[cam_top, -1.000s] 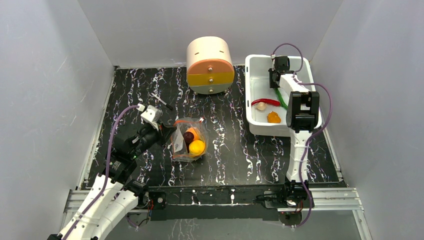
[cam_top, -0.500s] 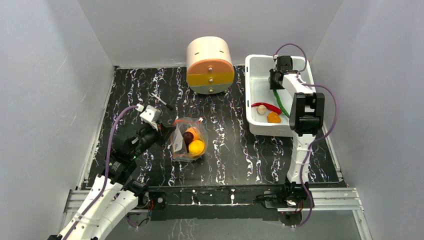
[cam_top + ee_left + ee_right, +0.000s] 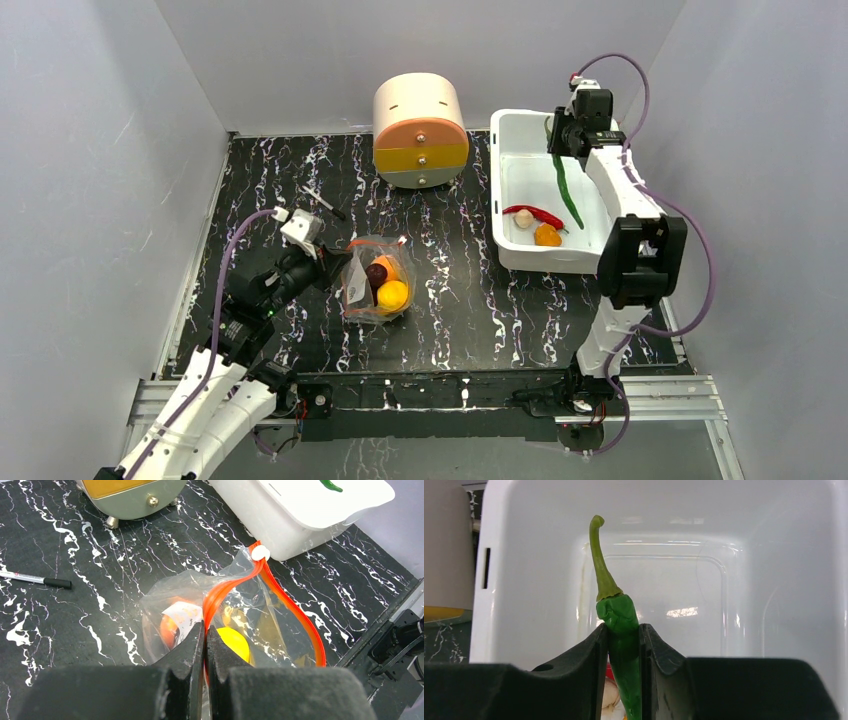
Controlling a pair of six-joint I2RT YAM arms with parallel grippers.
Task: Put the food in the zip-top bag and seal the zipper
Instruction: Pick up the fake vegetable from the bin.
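The clear zip-top bag [image 3: 377, 280] lies mid-table with a yellow lemon [image 3: 393, 294], a dark maroon piece [image 3: 377, 272] and an orange fruit [image 3: 385, 262] inside. My left gripper [image 3: 330, 268] is shut on its orange-red zipper [image 3: 220, 587] at the near edge of the mouth, which gapes open [image 3: 205, 630]. My right gripper [image 3: 562, 140] is shut on the green chili [image 3: 564, 185] and holds it above the white tub [image 3: 520, 258]; the chili hangs between the fingers [image 3: 624, 645]. A red chili [image 3: 533, 212], a beige bulb [image 3: 524, 218] and an orange fruit [image 3: 546, 235] lie in the tub.
A round cream drawer unit [image 3: 419, 132] with orange, yellow and grey fronts stands at the back centre. A black-and-white pen [image 3: 323, 202] lies at the back left of the marbled table. Grey walls enclose the table.
My right gripper has lifted the green chili up out of the tub and toward the tub's far end. The left gripper and bag have not moved.
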